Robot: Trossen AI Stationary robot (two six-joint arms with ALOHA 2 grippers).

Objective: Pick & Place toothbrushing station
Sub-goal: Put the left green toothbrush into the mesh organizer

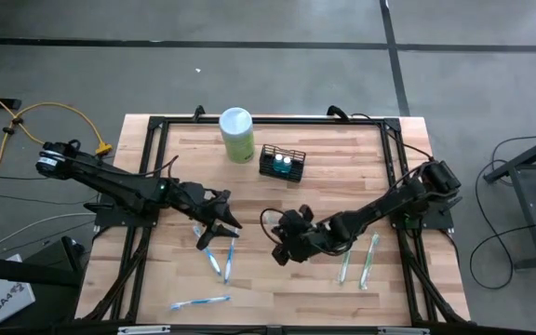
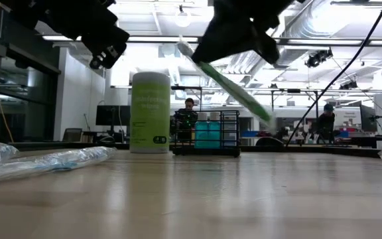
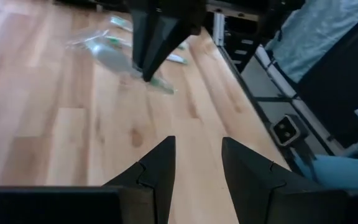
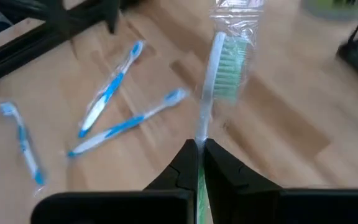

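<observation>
The right gripper [image 4: 199, 148], its fingers pinched tight on the handle of a green wrapped toothbrush [image 4: 221, 65], holds the brush clear of the table with the bristle end pointing ahead of it, while the black wire-mesh caddy [image 1: 282, 164] stands well beyond its fingertips, near the far edge beside a pale green canister [image 1: 236, 134]. The hold sits at the neck end of the handle, just below the bristles, and over loose plastic wrap, so the brush may pivot or slide out on the way, and its length could catch the caddy's rim instead of dropping into a compartment, possibly tipping the light basket. The left gripper [image 3: 196, 163] hangs with fingers parted and nothing between them, just above two blue toothbrushes [image 1: 220, 253]; more wrapped brushes lie near the right arm. The surface is a pale butcher-block tabletop [image 1: 277, 288] in a black frame. Beyond it, an open workshop with monitors and seated people [image 2: 188, 116].
</observation>
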